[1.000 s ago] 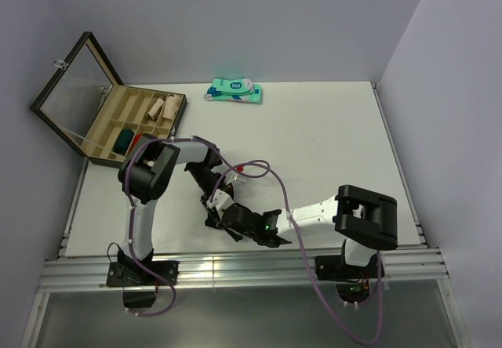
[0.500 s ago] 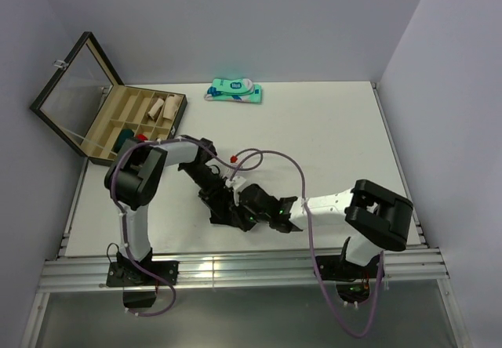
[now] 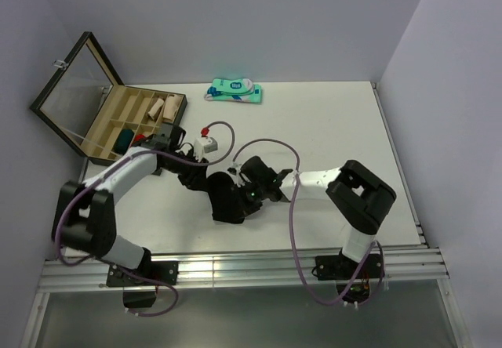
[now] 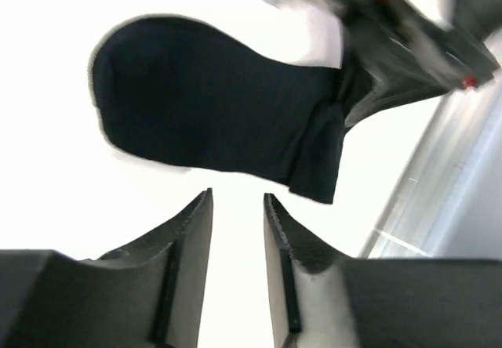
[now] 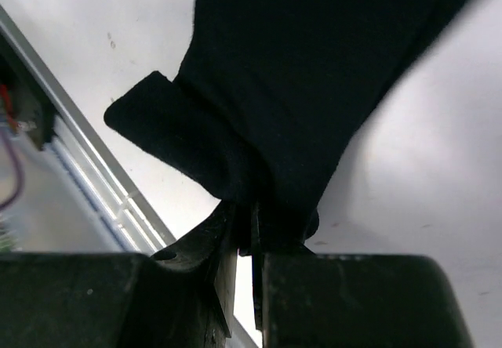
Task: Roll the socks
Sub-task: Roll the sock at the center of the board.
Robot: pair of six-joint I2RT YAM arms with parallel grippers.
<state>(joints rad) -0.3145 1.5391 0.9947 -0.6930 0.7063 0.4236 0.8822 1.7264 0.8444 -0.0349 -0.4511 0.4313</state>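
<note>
A plain black sock [image 3: 226, 207] lies flat on the white table near the middle front. In the left wrist view the black sock [image 4: 212, 121] has its cuff folded over at the right end. My right gripper [image 3: 241, 195] is shut on that folded cuff of the black sock [image 5: 314, 74], its jaws [image 5: 251, 226] pinching the fabric. My left gripper [image 3: 204, 180] is open and empty, its fingertips [image 4: 196, 215] a short way from the sock's long edge [image 4: 235, 207]. The dark green sock is in the box at the back left.
An open wooden compartment box [image 3: 118, 121] at the back left holds beige [image 3: 161, 109], red [image 3: 142, 138] and dark green rolled socks. A teal-and-white packaged pair [image 3: 235, 91] lies at the back edge. The metal rail [image 3: 235, 266] runs along the front.
My left gripper has moved away from the front edge toward the table's middle. My left arm has swung out left and its gripper has drawn back off the sock.
</note>
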